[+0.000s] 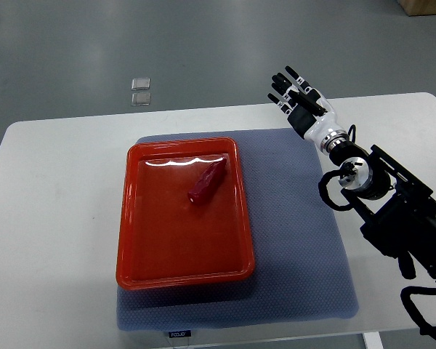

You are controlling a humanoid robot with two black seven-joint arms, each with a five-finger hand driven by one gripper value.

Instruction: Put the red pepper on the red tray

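Note:
A dark red pepper (206, 182) lies slanted inside the red tray (138, 240), in its upper middle part. The tray sits on a blue-grey mat (298, 240) on the white table. My right hand (293, 94) is raised over the table's far edge, well to the right of the tray, its fingers spread and holding nothing. Its arm (392, 211) runs down to the lower right corner. The left arm does not show.
Two small clear square items (141, 91) lie on the grey floor beyond the table. The white table (51, 203) extends left of the mat. A brown box corner (429, 7) shows at the top right.

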